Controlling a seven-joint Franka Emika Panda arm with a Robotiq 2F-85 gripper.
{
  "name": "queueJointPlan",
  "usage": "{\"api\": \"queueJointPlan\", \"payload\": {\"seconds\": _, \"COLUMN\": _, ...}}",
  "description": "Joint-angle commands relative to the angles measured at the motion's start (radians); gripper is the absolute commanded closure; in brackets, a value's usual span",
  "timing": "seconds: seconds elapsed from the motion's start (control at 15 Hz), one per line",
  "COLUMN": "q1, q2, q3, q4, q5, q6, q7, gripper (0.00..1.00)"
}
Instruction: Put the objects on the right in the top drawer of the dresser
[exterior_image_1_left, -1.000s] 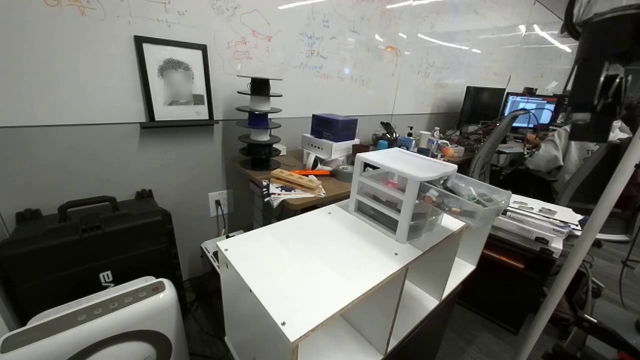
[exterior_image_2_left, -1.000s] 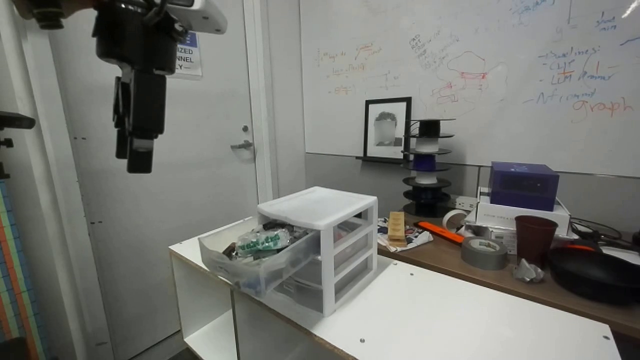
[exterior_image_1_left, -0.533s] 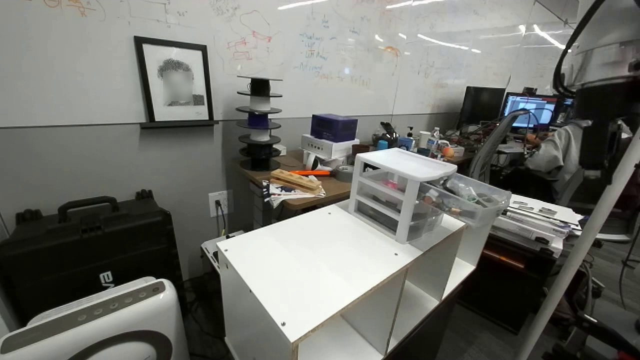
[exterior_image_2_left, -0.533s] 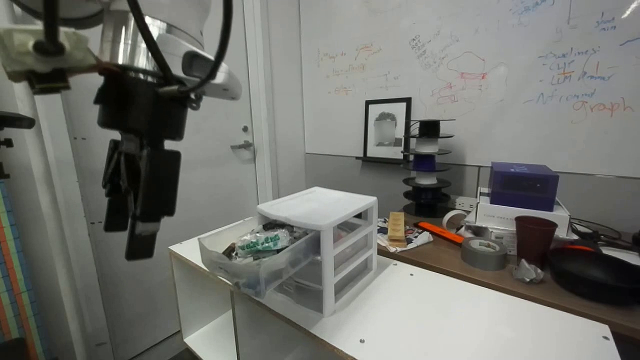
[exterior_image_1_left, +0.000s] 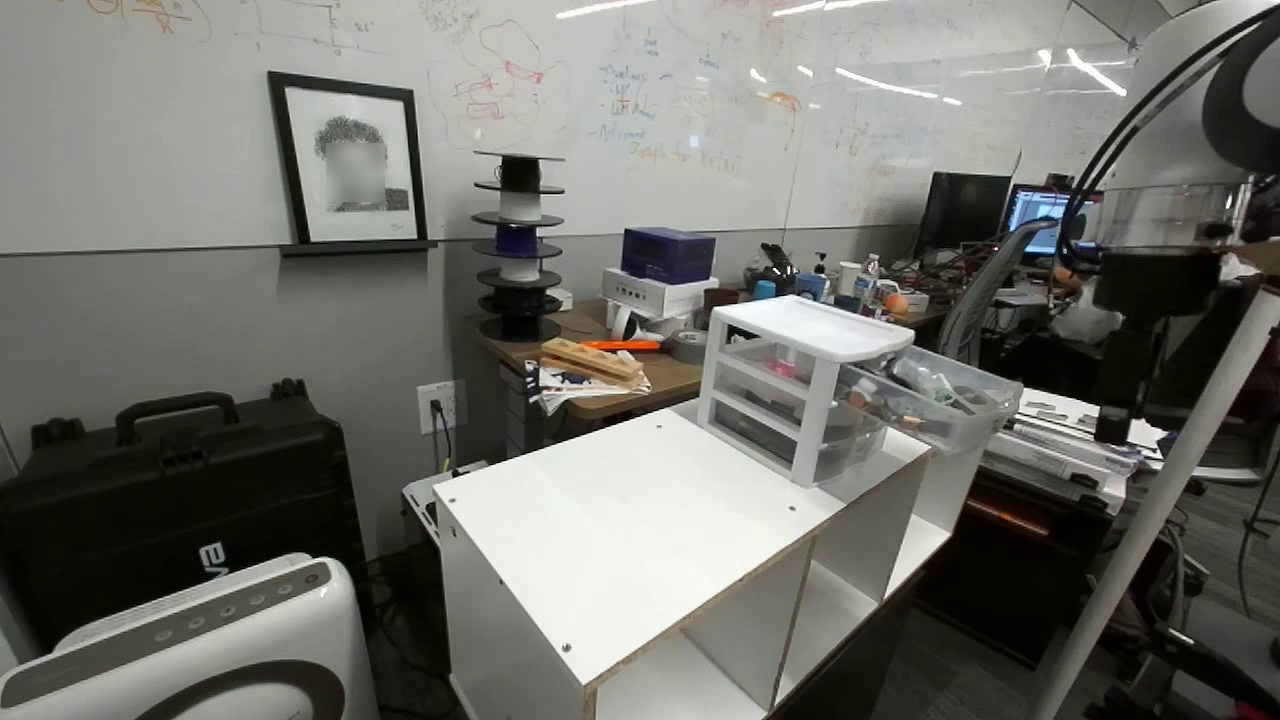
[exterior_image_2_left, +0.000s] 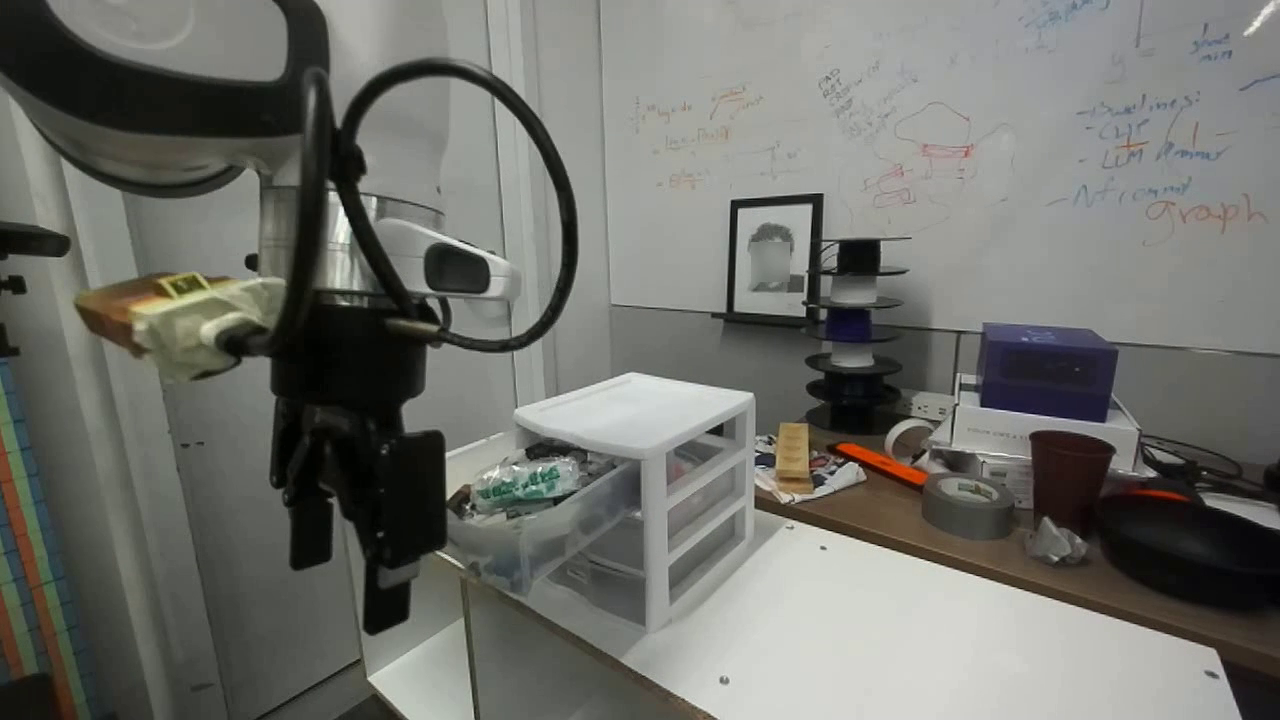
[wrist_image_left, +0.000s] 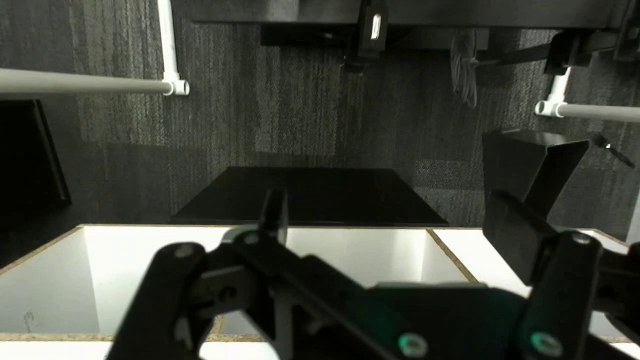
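In an exterior view the jaws hang pointing down, spread wide and gripping nothing. From them, between 2 and 3 o'clock, the white-framed dresser (exterior_image_2_left: 640, 412) stands on a white cabinet (exterior_image_2_left: 900, 620). Its top drawer (exterior_image_2_left: 580, 525) juts toward 8 o'clock, well filled, a clear packet (exterior_image_2_left: 530, 481) with green lettering uppermost. At 3 o'clock from the dresser, the counter (exterior_image_2_left: 876, 512) carries a maroon cup (exterior_image_2_left: 1070, 478), a grey tape roll (exterior_image_2_left: 966, 514) and a black pan (exterior_image_2_left: 1190, 558).
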Motion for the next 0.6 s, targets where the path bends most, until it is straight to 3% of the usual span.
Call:
{"api": "queueJointPlan", "payload": {"seconds": 0.0, "q1": -0.007, "q2": 0.071, "q3": 0.004, "q4": -0.009, "q5": -0.016, "q6": 0.146, "q7": -0.026, "gripper": 0.26}}
{"api": "queueJointPlan", "payload": {"seconds": 0.53, "q1": 0.014, "q2": 0.23, "q3": 0.014, "q4": 0.038, "q5": 0.052, "q6": 0.331, "q7": -0.028, "gripper": 0.89}}
